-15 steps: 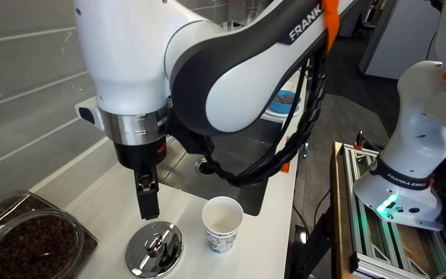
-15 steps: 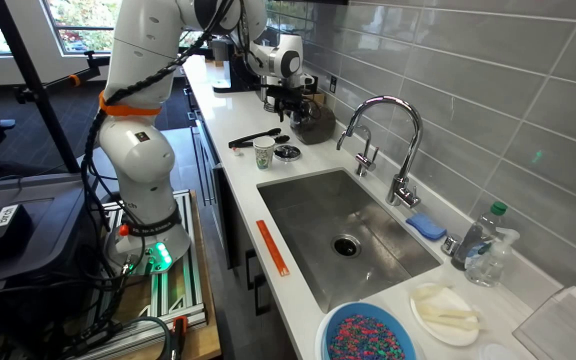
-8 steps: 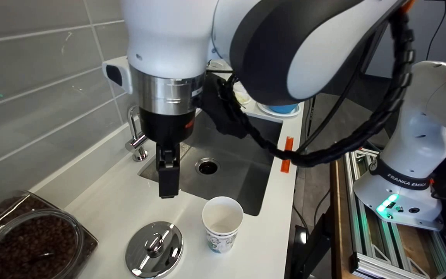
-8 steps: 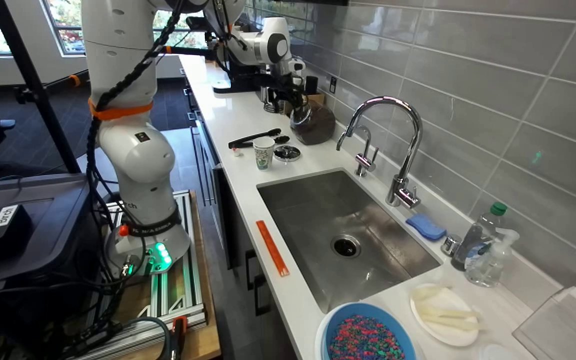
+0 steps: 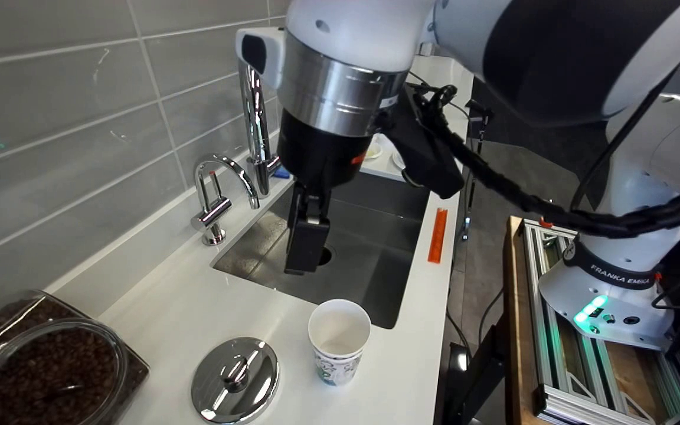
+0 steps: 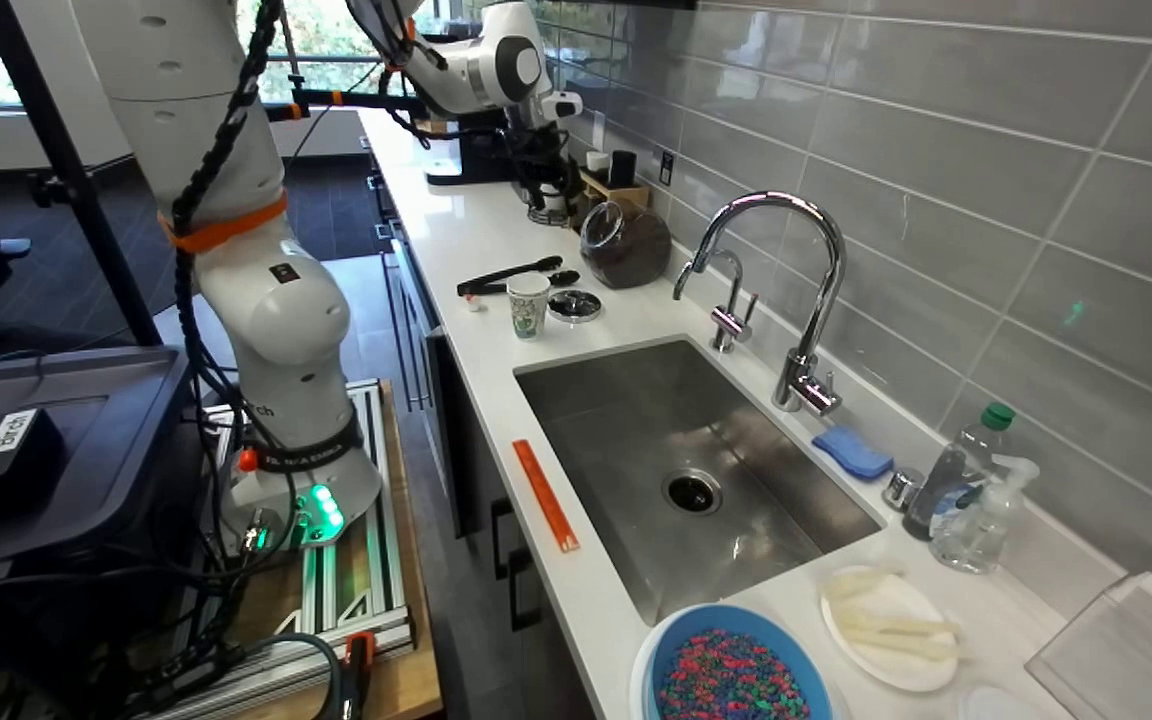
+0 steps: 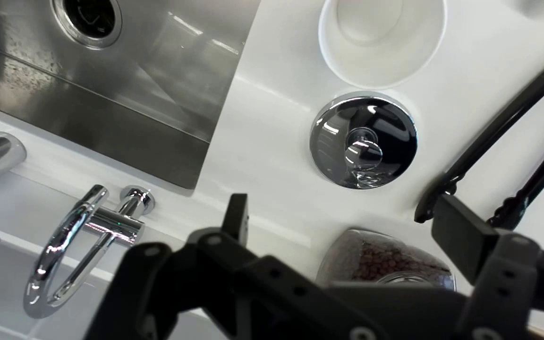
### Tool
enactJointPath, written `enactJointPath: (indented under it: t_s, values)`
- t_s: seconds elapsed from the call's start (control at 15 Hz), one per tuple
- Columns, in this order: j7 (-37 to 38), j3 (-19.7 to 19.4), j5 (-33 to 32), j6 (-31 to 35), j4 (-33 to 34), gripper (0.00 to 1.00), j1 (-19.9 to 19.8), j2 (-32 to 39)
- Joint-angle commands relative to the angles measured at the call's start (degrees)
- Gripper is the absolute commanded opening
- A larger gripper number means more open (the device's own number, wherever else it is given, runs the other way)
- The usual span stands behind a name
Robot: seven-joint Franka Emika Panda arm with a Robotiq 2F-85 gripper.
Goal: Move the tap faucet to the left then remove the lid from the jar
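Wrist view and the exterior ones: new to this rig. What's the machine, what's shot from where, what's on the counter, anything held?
The machine is one white robot arm ending in a two-jawed gripper. Both exterior views come from cameras standing outside it; the wrist view comes from a camera on its wrist, looking past the gripper at the counter. On it lie a shiny knobbed lid and black tongs; a paper cup stands near the lid, and a glass jar holds brown beans. Beside the sink rise a tall arched faucet and a shorter tap. Nothing is held: the jaws stand apart, with nothing gripped between them.
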Motion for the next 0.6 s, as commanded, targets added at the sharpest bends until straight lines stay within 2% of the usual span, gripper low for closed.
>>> enactJointPath:
  t_s: [0.0,0.53]
  values:
    - [6.5,2.2,-0.5,2.8,-8.0,1.0,-2.1,-7.9]
    - [16.1,5.5,1.3,5.2,-18.8,1.0,-5.6,-20.5]
